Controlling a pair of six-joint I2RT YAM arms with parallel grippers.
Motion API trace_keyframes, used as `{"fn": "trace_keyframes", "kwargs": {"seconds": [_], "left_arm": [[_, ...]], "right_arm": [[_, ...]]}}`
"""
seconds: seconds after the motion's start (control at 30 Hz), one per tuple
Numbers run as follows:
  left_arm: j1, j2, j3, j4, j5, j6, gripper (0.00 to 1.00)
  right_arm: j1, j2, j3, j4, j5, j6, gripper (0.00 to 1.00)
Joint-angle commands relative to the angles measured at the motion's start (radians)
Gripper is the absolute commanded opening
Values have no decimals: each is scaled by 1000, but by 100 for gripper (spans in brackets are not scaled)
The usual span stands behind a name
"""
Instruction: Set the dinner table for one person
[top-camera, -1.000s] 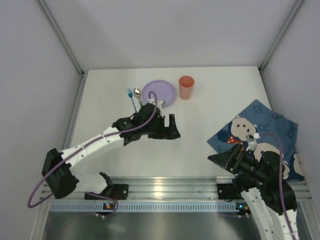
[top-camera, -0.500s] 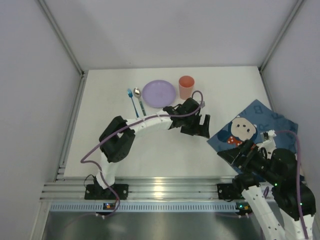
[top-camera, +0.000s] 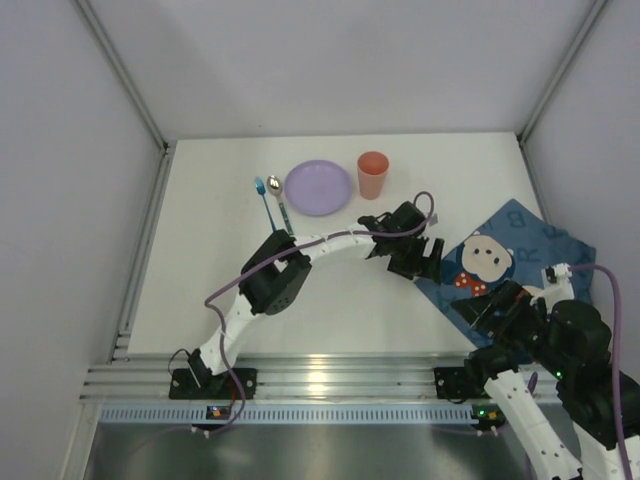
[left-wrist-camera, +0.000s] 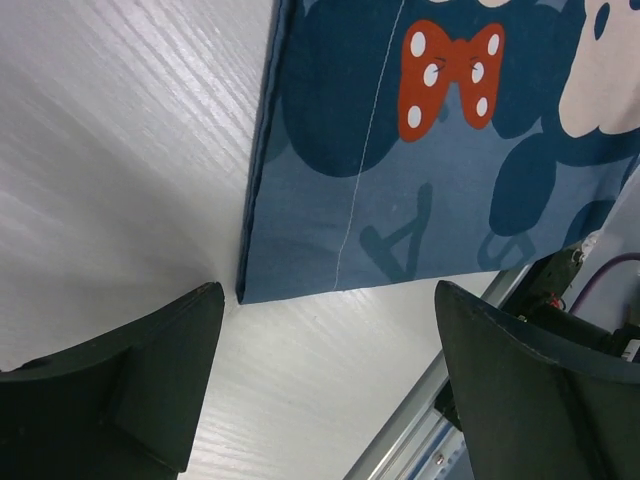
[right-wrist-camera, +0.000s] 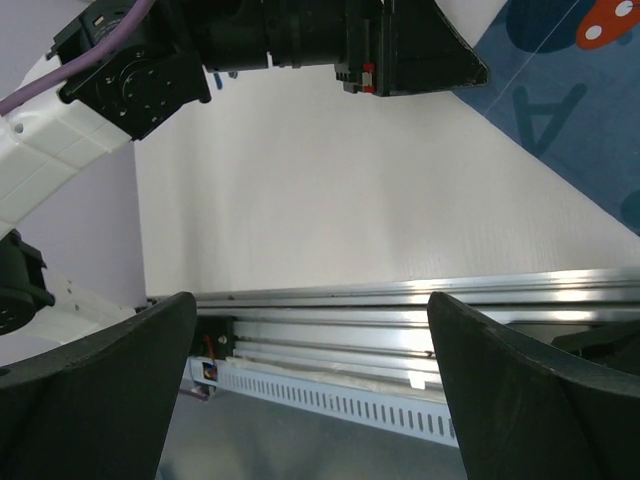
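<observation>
White and plain, the dinner table (top-camera: 200, 290) fills the middle of the overhead view, with its ribbed aluminium rail (top-camera: 340, 375) running along the near edge by the arm bases. At the far side lie a blue fork (top-camera: 264, 200) and a spoon (top-camera: 274, 184) side by side, just left of a lilac plate (top-camera: 318, 187), and an orange cup (top-camera: 373, 175) stands upright just right of the plate. A dark-blue cloth mat (top-camera: 530, 240) printed with cartoon faces and letters lies skewed at the right side of the table. The left arm stretches across the table, and the left gripper (top-camera: 425, 262) sits at the mat's left edge. In its own wrist view the left gripper (left-wrist-camera: 330, 290) has its jaws spread wide with nothing between them, and a corner of the mat (left-wrist-camera: 430, 150) lies just beyond the left finger on the bare tabletop (left-wrist-camera: 120, 130); I cannot tell whether the fingers touch the surface. The right gripper (top-camera: 490, 305) hangs near the mat's near edge, close to the rail. From its wrist camera the right gripper (right-wrist-camera: 310, 300) is likewise spread and empty, looking across the rail (right-wrist-camera: 400, 300) and the white top (right-wrist-camera: 320, 190).
</observation>
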Motion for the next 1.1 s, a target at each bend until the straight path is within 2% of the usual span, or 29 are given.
{"fn": "trace_keyframes", "kwargs": {"seconds": [0.0,0.1,0.13,0.2,0.23,0.3,0.33,0.43,0.47,0.53,0.57,0.6,0.93,1.07], "left_arm": [[-10,21,46,15,34,2,89],[-13,38,52,25,46,-7,84],[-15,44,55,24,48,-8,77],[-19,59,70,25,62,-12,71],[-21,68,75,24,65,-13,62],[-24,76,90,25,72,-19,53],[-22,85,95,25,74,-24,45],[-22,99,113,30,82,-38,35],[-24,104,125,30,85,-42,26],[-24,111,136,30,85,-54,15],[-24,111,139,30,83,-58,4],[-24,110,144,33,79,-61,0],[-22,69,129,39,57,-76,0],[-21,23,101,25,-3,-62,0]], "right_arm": [[25,34,28,-17,51,-9,100],[36,45,25,-17,65,-9,100],[39,46,26,-18,69,-9,100],[47,49,28,-17,81,-9,100],[48,52,28,-17,86,-9,100],[59,52,29,-17,97,-6,100],[61,54,29,-17,100,-6,100],[70,56,29,-15,115,-3,100],[73,53,28,-15,118,-2,100],[79,51,28,-15,125,-2,100],[81,49,28,-15,125,0,100],[85,46,26,-15,125,2,100],[105,25,20,-17,161,5,100],[113,20,28,-18,171,2,100]]}}
